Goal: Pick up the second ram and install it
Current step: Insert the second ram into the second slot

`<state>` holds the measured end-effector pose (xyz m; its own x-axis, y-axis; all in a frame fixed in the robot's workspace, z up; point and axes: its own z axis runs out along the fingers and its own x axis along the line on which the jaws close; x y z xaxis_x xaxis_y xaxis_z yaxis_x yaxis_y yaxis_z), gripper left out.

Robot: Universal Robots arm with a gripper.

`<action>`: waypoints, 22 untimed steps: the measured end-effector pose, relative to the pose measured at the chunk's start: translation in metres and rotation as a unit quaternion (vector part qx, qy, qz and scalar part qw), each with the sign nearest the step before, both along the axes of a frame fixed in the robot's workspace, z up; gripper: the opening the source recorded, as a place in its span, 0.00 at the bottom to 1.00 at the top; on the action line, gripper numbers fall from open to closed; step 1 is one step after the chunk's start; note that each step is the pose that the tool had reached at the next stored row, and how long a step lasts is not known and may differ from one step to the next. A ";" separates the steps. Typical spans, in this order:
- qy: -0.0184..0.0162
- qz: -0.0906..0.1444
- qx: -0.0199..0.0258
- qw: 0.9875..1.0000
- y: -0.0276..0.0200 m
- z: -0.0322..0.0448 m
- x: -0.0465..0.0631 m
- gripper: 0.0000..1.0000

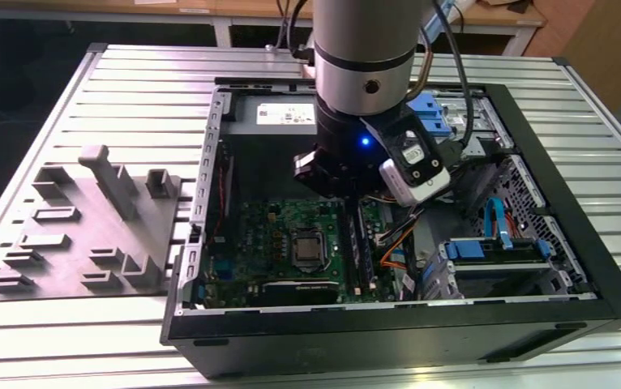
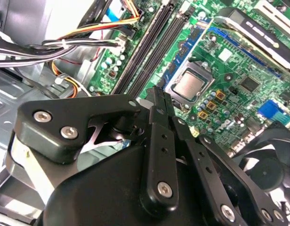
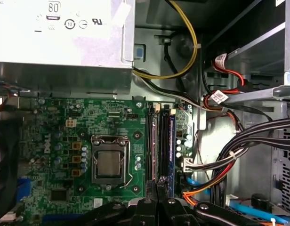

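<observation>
In the exterior view the gripper (image 1: 351,194) hangs inside the open case (image 1: 397,324), its pincer drawn narrow with tips together, right over the ram (image 3: 163,146), which stands in a slot at 3 o'clock of the socket (image 1: 308,247); contact cannot be told.

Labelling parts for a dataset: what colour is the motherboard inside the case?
The motherboard is green, clearest in the first wrist view.
</observation>
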<state>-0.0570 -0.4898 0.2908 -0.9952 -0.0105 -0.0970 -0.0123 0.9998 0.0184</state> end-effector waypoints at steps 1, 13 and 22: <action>0.000 0.000 0.000 1.000 0.0000 -0.0007 0.000 0.11; 0.000 -0.004 0.002 1.000 0.0000 -0.0084 0.002 0.11; 0.000 -0.005 0.005 1.000 0.0000 -0.0148 0.004 0.11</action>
